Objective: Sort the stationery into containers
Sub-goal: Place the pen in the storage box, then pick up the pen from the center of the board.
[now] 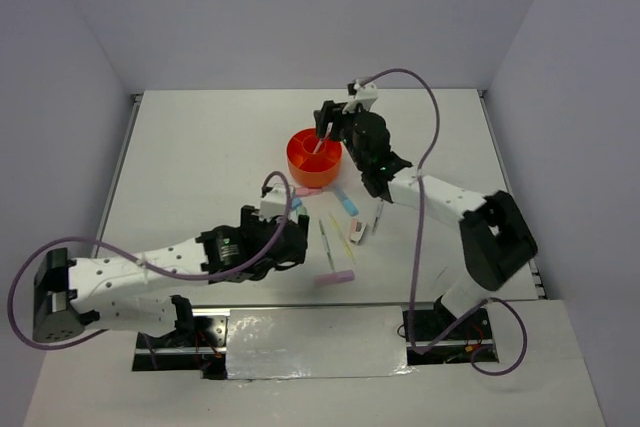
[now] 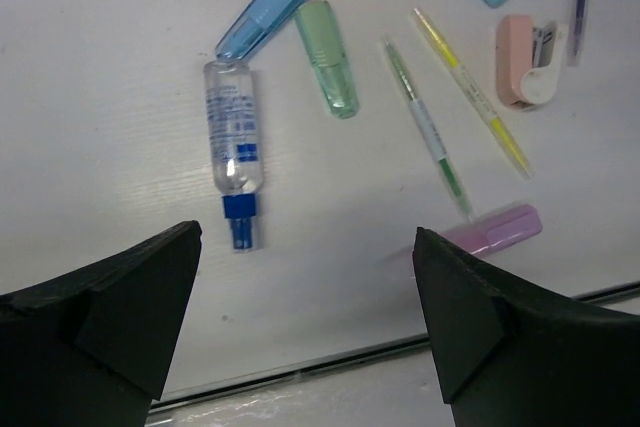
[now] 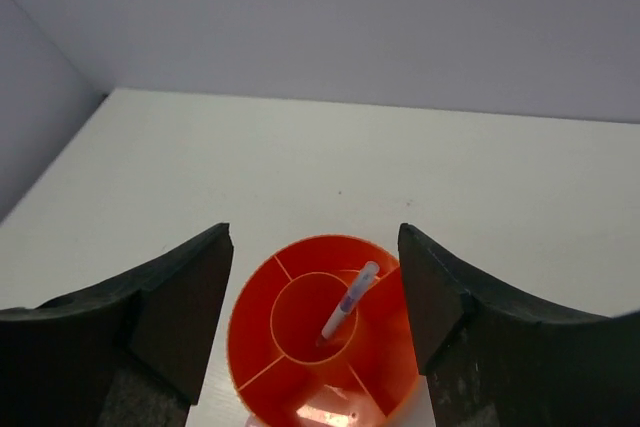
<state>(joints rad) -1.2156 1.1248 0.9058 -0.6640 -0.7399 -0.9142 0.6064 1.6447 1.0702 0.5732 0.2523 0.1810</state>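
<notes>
Above the orange organizer (image 1: 312,178), we see the right pincer (image 1: 323,125) hanging with its jaws spread wide and holding nothing. From the right wrist we look down between its dark fingers (image 3: 180,297) into the organizer (image 3: 255,332). A white pen (image 3: 350,302) leans in the central cup, its tip down, and the fingers do not touch it. We see nothing in the outer compartments that show in that view.

On the near side of the organizer, toward the arm bases, the rest of the stationery lies loose on the white desk (image 1: 200,167). The left pincer (image 1: 298,239) hovers over this scatter, fully open and holding nothing.

From the left wrist we make out these pieces:
- a clear tube (image 2: 237,142) with a blue cap
- a blue highlighter (image 2: 262,14), with a green highlighter (image 2: 328,57) just beside it
- a thin green pen (image 2: 428,127) and a thin yellow pen (image 2: 470,92), lying side by side
- a pink-and-white eraser-like piece (image 2: 525,62)
- a lilac highlighter (image 2: 495,229), farthest from the organizer

All of them lie flat on the desk and well apart from the left pincer's fingers (image 2: 110,317). A pink highlighter (image 1: 307,190) lies just beside the organizer's near wall.
</notes>
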